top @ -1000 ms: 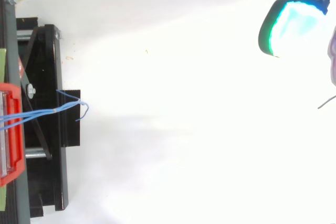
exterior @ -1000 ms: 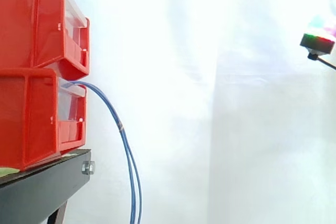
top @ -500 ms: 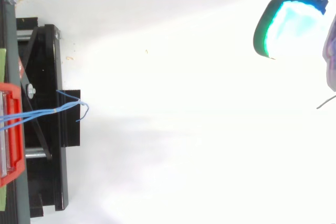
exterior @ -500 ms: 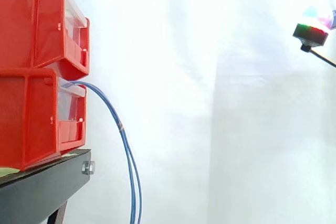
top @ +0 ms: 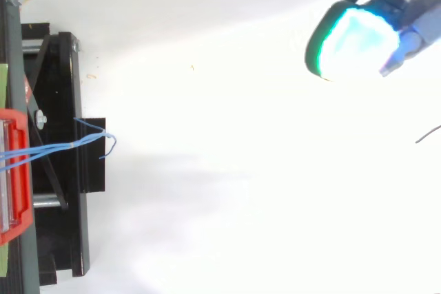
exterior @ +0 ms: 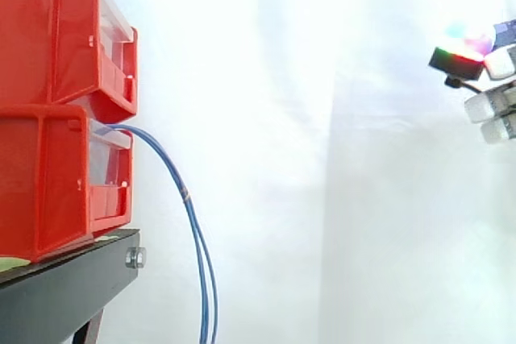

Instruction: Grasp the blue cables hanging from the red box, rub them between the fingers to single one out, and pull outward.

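Observation:
Two blue cables (exterior: pixel 193 231) leave the top front of the lower red box (exterior: pixel 48 175), arc out to the right and hang down together past the view's bottom edge. From above, the cables (top: pixel 69 146) run out over the stand, and their thin ends splay apart. My hand (exterior: pixel 482 78) comes in at the far right, higher than the cables and well away from them. Its fingertips (top: pixel 351 39) point left, spread apart, with nothing between them. The hand is open.
A second red box (exterior: pixel 56 38) is stacked on the lower one. Both rest on a black stand (exterior: pixel 64 288) at the left. A white curtain forms the backdrop, and a wide gap separates the cables from my hand.
My hand has moved left, toward the boxes, and more of its fingers now show at the right edge. The cables and boxes have not moved.

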Controlling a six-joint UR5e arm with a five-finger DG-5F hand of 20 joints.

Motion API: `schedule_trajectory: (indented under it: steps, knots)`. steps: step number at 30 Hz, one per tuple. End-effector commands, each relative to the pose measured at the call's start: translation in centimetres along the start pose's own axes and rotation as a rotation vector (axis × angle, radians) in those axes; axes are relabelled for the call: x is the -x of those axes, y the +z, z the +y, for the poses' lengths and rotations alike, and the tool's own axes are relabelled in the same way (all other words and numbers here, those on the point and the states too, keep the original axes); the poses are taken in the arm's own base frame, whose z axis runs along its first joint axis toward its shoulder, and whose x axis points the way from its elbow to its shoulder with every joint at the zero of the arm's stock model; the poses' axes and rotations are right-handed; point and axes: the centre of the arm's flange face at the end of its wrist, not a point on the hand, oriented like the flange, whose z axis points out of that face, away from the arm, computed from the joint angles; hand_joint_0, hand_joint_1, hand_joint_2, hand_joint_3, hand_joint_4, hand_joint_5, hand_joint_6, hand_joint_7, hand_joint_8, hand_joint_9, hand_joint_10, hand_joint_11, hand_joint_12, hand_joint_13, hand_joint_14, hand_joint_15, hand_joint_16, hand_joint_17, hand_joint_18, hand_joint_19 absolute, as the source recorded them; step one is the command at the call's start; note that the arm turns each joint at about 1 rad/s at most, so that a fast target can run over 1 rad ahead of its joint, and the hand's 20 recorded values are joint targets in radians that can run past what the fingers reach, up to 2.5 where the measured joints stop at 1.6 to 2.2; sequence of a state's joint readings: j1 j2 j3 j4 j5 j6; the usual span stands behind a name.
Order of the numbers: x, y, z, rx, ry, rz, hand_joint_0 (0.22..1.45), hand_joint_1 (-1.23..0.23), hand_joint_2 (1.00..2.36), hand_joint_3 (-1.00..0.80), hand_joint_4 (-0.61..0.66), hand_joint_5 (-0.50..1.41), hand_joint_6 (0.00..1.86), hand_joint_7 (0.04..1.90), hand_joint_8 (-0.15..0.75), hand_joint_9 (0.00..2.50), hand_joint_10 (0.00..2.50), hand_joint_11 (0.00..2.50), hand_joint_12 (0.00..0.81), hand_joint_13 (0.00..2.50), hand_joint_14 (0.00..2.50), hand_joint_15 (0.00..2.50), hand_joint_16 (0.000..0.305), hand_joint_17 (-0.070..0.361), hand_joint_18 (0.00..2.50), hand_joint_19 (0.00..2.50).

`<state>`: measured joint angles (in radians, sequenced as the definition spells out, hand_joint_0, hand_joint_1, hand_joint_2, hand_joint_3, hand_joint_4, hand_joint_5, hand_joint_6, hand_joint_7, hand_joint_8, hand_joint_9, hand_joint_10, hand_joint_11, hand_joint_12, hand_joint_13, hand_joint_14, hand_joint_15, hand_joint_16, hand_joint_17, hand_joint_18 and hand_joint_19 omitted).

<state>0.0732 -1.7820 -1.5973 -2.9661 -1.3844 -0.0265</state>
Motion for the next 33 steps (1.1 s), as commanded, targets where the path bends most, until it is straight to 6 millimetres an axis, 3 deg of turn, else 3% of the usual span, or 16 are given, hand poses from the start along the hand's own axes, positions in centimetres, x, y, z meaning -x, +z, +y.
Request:
schedule_trajectory:
  steps: [1, 5, 19, 23, 26, 33]
  knots:
    - [-0.3, 1.2, -1.8, -0.008, 0.002, 0.0, 0.48, -0.65, 1.0, -0.5, 0.16, -0.2, 0.5, 0.64, 0.228, 0.53, 0.0, 0.0, 0.289, 0.32, 0.0, 0.03, 0.034, 0.076, 0.1, 0.05]
    - [-0.7, 2.6, -3.2, 0.019, 0.015, 0.001, 0.47, -0.64, 1.0, -0.5, 0.13, -0.22, 0.5, 0.6, 0.228, 0.44, 0.0, 0.0, 0.292, 0.24, 0.0, 0.03, 0.036, 0.082, 0.01, 0.05]
    - [-2.1, 3.9, -2.1, 0.134, -0.032, -0.085, 0.44, -0.61, 1.0, -0.5, 0.14, -0.22, 0.5, 0.59, 0.236, 0.37, 0.0, 0.0, 0.315, 0.1, 0.0, 0.01, 0.045, 0.101, 0.0, 0.01]
    - [-2.7, 4.8, -4.1, 0.105, -0.053, -0.103, 0.43, -0.61, 1.0, -0.5, 0.13, -0.23, 0.5, 0.6, 0.229, 0.3, 0.0, 0.0, 0.316, 0.02, 0.0, 0.02, 0.048, 0.109, 0.0, 0.02]
    - [-3.6, 6.1, -6.9, 0.084, -0.028, -0.094, 0.43, -0.64, 1.0, -0.5, 0.14, -0.23, 0.5, 0.61, 0.229, 0.3, 0.0, 0.0, 0.321, 0.03, 0.0, 0.03, 0.049, 0.111, 0.0, 0.03]
    - [-4.6, 7.0, -9.1, 0.073, -0.012, -0.091, 0.45, -0.71, 1.0, -0.5, 0.16, -0.22, 0.5, 0.62, 0.242, 0.43, 0.0, 0.0, 0.3, 0.2, 0.0, 0.02, 0.048, 0.108, 0.0, 0.05]
